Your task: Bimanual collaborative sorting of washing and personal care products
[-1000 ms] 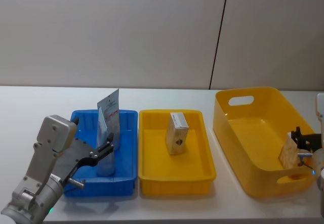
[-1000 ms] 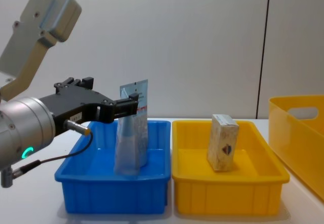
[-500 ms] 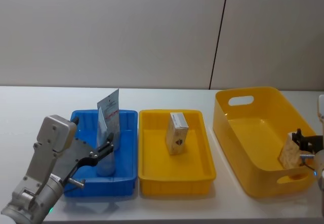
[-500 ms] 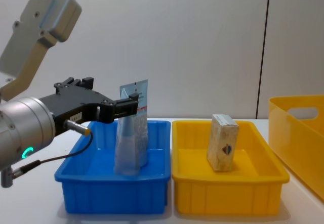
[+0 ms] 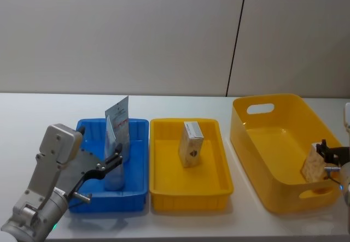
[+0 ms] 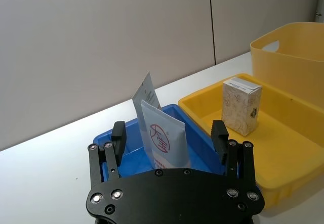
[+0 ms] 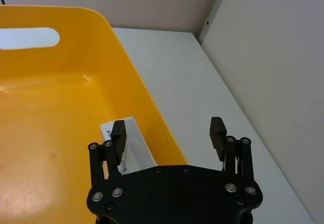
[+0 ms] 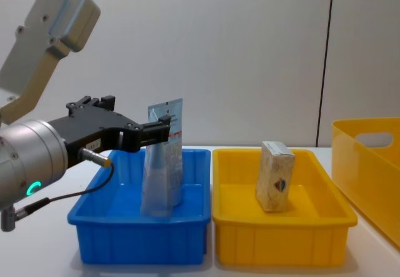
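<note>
Stand-up pouches [image 8: 164,177]: two, upright in the blue tray [image 8: 137,239], one leaning on the other; soft pale-blue plastic with flat crimped tops.
Left hand [image 6: 168,134]: fingers apart on either side of the nearer pouch, not pressing it; I think it is placed so to take or free the pouch.
Right hand [image 7: 168,128]: fingers apart over the right wall of the yellow bin [image 5: 273,149].
Beige carton [image 7: 129,145]: stiff cardboard, leaning inside on that wall.
Yellow tray [image 5: 188,201]: smooth hard plastic; a second carton [image 5: 191,142] stands in it.
Counter [image 5: 44,111]: white, plain.
</note>
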Tool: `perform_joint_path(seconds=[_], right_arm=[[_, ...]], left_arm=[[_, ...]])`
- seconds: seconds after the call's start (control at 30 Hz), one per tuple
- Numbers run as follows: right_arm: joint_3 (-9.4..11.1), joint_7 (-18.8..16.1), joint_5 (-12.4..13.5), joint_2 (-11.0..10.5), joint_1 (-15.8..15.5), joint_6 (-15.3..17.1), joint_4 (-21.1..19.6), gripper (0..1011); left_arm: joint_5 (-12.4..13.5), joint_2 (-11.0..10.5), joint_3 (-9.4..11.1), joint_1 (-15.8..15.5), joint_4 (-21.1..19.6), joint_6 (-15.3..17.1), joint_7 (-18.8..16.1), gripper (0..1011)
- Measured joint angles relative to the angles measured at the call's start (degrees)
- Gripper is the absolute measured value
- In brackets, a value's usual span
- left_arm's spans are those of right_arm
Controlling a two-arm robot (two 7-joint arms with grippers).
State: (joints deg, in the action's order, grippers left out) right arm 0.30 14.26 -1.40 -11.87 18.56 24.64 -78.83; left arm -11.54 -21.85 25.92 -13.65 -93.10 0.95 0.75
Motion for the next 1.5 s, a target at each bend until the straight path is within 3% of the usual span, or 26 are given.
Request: perform_joint_path(seconds=[0.4,0.73,1.1,1.5], right_arm=[[0.03,0.01,0.00,0.00,0.00,0.00,0.07,1004],[0.03,0.00,0.01,0.00,0.00,0.00,0.08,1004],[0.03,0.00,0.02,0.00,0.00,0.00,0.08,1004],[0.03,0.00,0.02,0.00,0.00,0.00,0.07,1004]], left_arm=[[-2.30,1.03,-0.26,-2.16,3.43,2.50,3.44,1001],[-3.89,3.95,0.15,-6.04,11.59,2.13,6.86,1001],[-3.17,6.05,0.45,-9.38,17.25,0.51,7.74,1001],[-1.89,6.98,0.54,-11.27,19.93,-0.33,7.69,1001]])
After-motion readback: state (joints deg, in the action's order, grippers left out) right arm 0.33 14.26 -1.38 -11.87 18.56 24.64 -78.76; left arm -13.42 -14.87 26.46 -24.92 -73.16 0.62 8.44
